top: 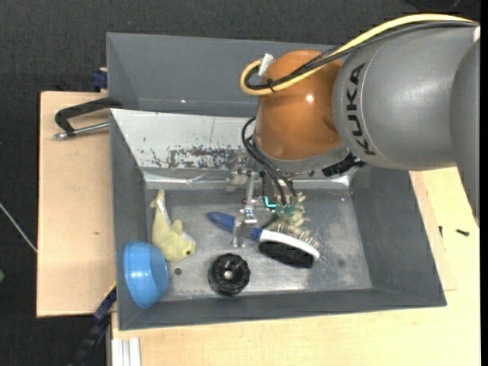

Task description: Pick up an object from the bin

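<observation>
Scuffed floor of the grey metal bin [345, 244], and in the middle of it lies the black brush with white bristles [290, 248]. It looks light and stiff, with springy bristles, so the hard back is likely the place to pinch. The gripper [244, 233] hangs at its left end; apart or together, I cannot tell. The brush's blue handle reaches left under the gripper, a black round cap [229, 273] sits near, and a yellow soft toy [169, 236] and blue bowl [143, 273] off left.
</observation>
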Controlling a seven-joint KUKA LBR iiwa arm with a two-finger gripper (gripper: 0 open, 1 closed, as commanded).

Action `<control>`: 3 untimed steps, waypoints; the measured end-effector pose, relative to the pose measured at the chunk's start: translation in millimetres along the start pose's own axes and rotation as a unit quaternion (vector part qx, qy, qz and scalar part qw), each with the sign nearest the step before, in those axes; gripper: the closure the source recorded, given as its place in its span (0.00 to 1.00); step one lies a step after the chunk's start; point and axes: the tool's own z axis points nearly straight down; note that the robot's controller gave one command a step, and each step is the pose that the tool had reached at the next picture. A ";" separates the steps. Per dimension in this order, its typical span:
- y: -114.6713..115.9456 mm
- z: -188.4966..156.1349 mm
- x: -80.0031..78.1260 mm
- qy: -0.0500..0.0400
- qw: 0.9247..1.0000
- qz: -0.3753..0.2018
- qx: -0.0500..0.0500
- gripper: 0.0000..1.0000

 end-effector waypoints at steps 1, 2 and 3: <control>-54.6 99.0 4.7 0.000 1.000 -0.024 0.001 0.00; -51.3 94.6 3.1 -0.003 1.000 -0.025 0.000 1.00; -62.2 -10.9 5.3 -0.008 0.983 -0.182 0.001 1.00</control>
